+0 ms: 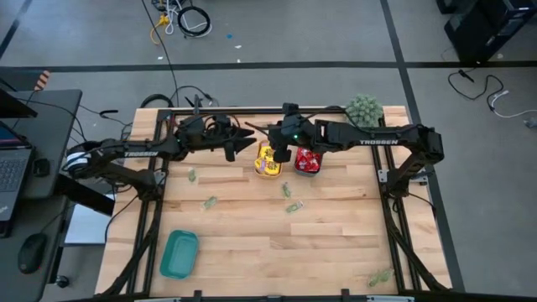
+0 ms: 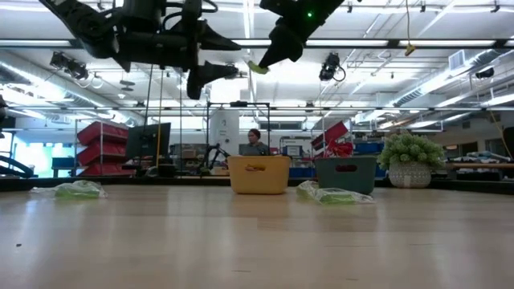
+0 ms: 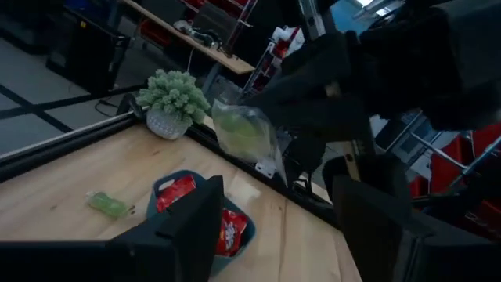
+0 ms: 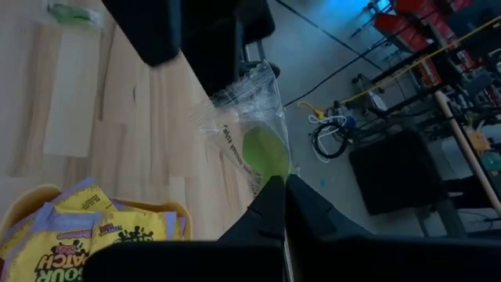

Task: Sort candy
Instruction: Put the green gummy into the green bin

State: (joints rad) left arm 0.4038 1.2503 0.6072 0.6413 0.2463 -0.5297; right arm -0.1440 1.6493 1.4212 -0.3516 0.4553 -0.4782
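**Green candy held high over the trays**

We see the right tool (image 4: 275,188) clenched on a clear bag w/ a green candy (image 4: 264,151), raised well above the bench (image 1: 252,243), over the yellow tray (image 1: 268,161). Left tool (image 1: 245,140) hovers just beside it, fingers spread, holding nothing. Front half of the bench is mostly open; teal tray (image 1: 179,253) sits near the front-left edge, plant (image 1: 363,109) at the back-right edge. The right wrist view shows yellow packets (image 4: 74,227) in the yellow tray; left wrist view shows red packets (image 3: 174,192) in the blue tray (image 3: 160,186).
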